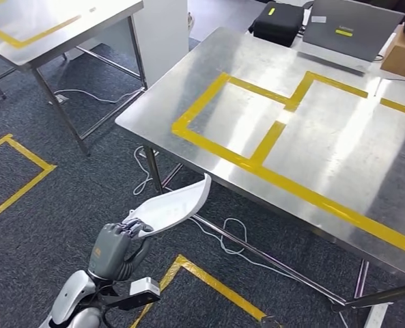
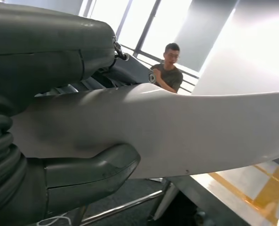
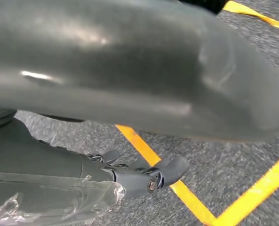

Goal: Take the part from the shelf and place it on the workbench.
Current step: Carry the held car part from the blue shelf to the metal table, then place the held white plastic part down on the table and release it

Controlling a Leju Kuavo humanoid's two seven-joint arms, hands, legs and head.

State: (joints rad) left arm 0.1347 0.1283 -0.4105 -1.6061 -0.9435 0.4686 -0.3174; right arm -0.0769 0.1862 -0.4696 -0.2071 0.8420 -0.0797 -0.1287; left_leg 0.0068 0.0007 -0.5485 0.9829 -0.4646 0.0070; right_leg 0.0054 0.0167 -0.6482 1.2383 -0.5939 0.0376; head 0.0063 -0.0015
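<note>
A long, curved white part [image 1: 174,205] is held by one end in my left hand [image 1: 113,249], over the carpet in front of the workbench's near left corner. Its free tip points up toward the bench edge and is higher than the top. In the left wrist view the part [image 2: 187,132] runs across the picture, and my left hand [image 2: 91,172] wraps around it with the thumb underneath. The steel workbench [image 1: 231,61] carries yellow tape rectangles. My right hand [image 3: 113,94] hangs over the carpet with its fingers [image 3: 148,181] apart and holds nothing.
A laptop [image 1: 344,31], a black bag [image 1: 277,20] and a cardboard box [image 1: 403,55] sit at the workbench's far edge. A second steel table [image 1: 61,27] stands at the far left. White cables [image 1: 143,171] trail under the bench. A person [image 2: 170,70] stands beyond.
</note>
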